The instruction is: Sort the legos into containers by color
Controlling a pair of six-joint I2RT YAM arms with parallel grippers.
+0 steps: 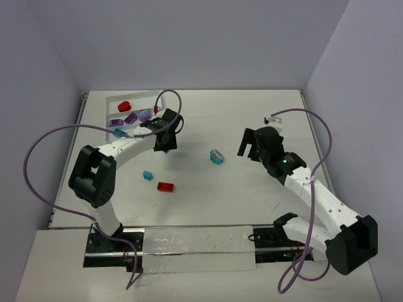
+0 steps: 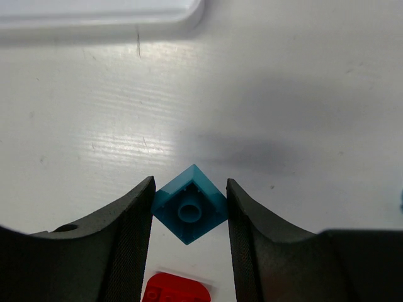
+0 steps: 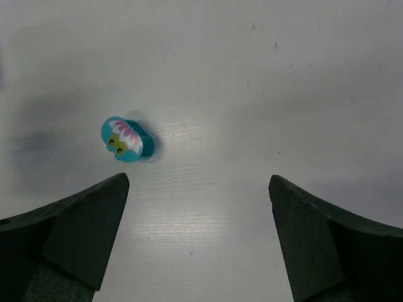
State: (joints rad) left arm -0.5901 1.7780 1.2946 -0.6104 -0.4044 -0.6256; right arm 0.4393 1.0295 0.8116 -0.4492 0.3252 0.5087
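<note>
My left gripper (image 1: pixel 165 141) is shut on a teal brick (image 2: pixel 190 204), pinched corner to corner between the pads and held above the table, just short of the white ribbed tray (image 1: pixel 146 96). The tray's edge shows at the top of the left wrist view (image 2: pixel 94 14). The tray holds a red brick (image 1: pixel 124 106), two purple bricks (image 1: pixel 130 117), a teal-and-purple piece (image 1: pixel 144 115) and a teal brick (image 1: pixel 119 133). My right gripper (image 3: pixel 198 189) is open and empty, with the rounded teal piece (image 3: pixel 122 140) just beyond its left finger.
A small teal brick (image 1: pixel 148 175) and a red brick (image 1: pixel 166 186) lie on the table left of centre. The red brick also shows under my left jaws (image 2: pixel 176 290). A long clear strip with black clamps (image 1: pixel 189 244) runs along the near edge.
</note>
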